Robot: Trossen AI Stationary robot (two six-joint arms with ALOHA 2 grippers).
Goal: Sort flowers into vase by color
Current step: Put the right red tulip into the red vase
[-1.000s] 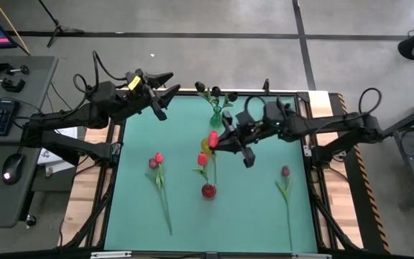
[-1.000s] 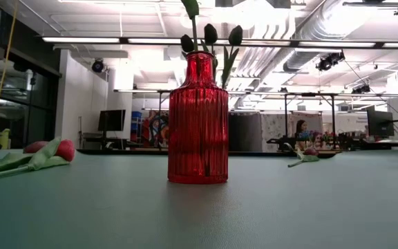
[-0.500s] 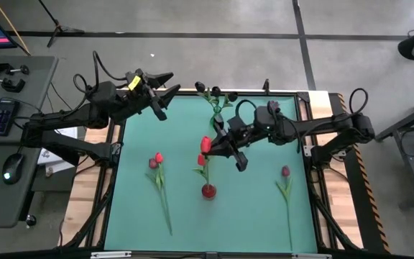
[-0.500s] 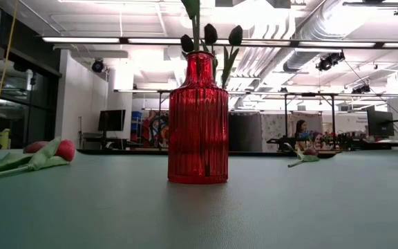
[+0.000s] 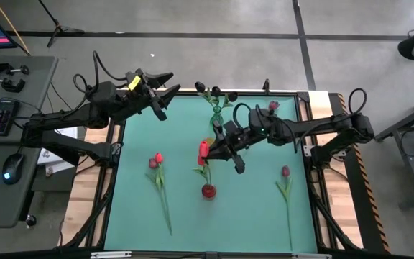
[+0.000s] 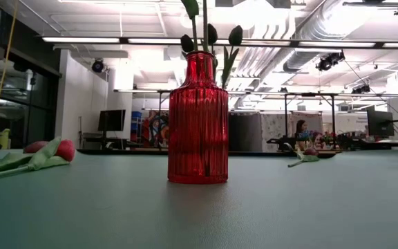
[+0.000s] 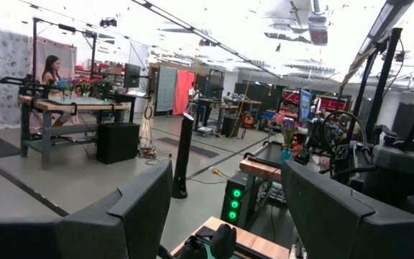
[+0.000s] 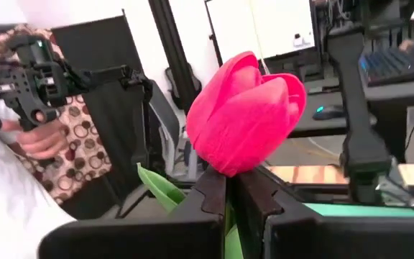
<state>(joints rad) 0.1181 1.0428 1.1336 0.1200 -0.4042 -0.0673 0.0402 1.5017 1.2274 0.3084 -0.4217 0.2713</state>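
Red-pink and glossy, the artificial tulip with the thin green stem (image 8: 244,115) is sitting in the right gripper (image 8: 228,188), whose fingers are clamped on the stem just under the head. In the high view that flower (image 5: 203,150) is hanging above the teal worktop (image 5: 257,208), just behind the ribbed red glass vase (image 5: 208,191). It is probably very light, with a soft head and a springy, wiry stem, so gripping the stem rather than the petals looks wise; a long stem is likely to sway while being threaded into the vase's narrow neck (image 6: 199,63). A red tulip is already standing in the vase. To the vase's left, two red tulips (image 5: 155,161) are lying flat; to its right, a darker crimson one (image 5: 285,172). The left gripper (image 5: 161,95) is waiting with fingers apart at the worktop's far left corner.
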